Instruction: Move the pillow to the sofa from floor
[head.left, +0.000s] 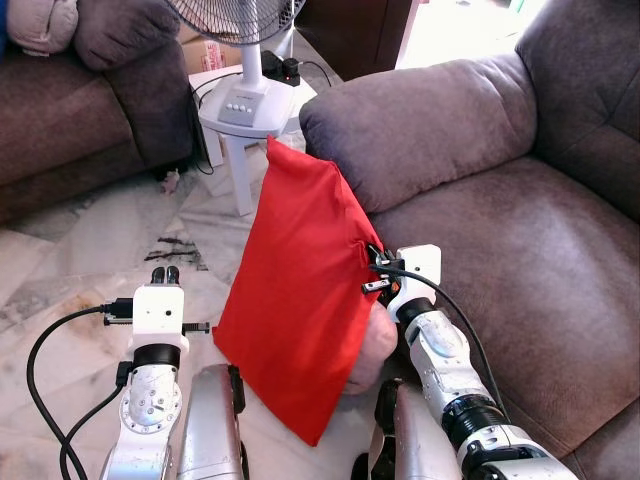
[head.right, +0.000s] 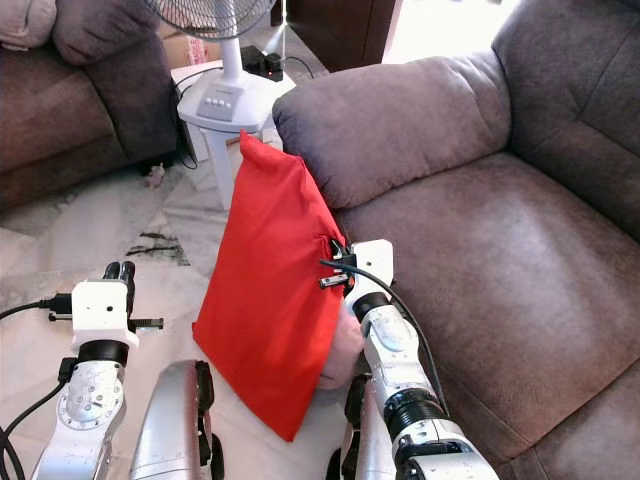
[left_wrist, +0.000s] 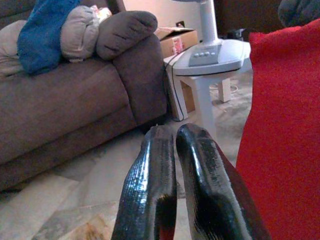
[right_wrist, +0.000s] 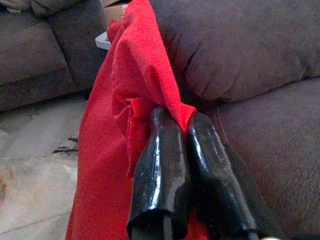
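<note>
A red pillow (head.left: 300, 285) hangs upright off the marble floor, against the front of the brown sofa (head.left: 520, 260). My right gripper (right_wrist: 175, 117) is shut on the pillow's right edge, with the red cloth bunched between its fingers; in the eye views it sits beside the sofa's arm (head.left: 420, 130). My left gripper (left_wrist: 172, 142) is shut with nothing in it, low on the left, a short way from the pillow (left_wrist: 282, 130).
A white stool (head.left: 245, 125) carrying a fan base (head.left: 245, 100) stands just behind the pillow. A second brown sofa (head.left: 80, 110) with cushions lies at the far left. Black cables (head.left: 60, 350) trail by my left arm. Marble floor (head.left: 90, 260) spreads between.
</note>
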